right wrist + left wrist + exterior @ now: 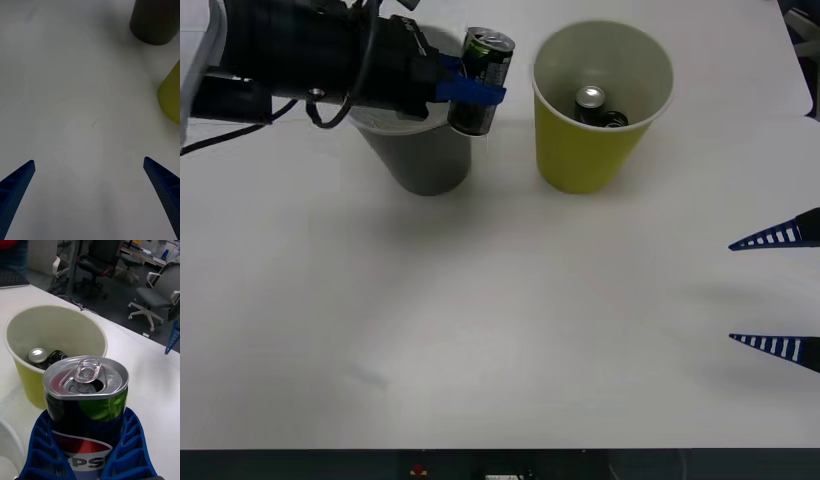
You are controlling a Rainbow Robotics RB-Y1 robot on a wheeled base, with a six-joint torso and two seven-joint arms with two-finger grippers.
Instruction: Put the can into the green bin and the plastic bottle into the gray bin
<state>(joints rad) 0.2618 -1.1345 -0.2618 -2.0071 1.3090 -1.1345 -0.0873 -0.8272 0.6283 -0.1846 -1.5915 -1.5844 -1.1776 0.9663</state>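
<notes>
While clamped, left gripper [472,92] around can [483,78]

Partial "PEPSI" lettering on the can [87,416]

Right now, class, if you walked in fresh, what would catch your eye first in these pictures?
First, the left gripper holding the can up in the air, between the gray bin and the green bin. Next, two other cans lying at the bottom of the green bin. The right gripper waits open, low at the table's right edge.
</notes>
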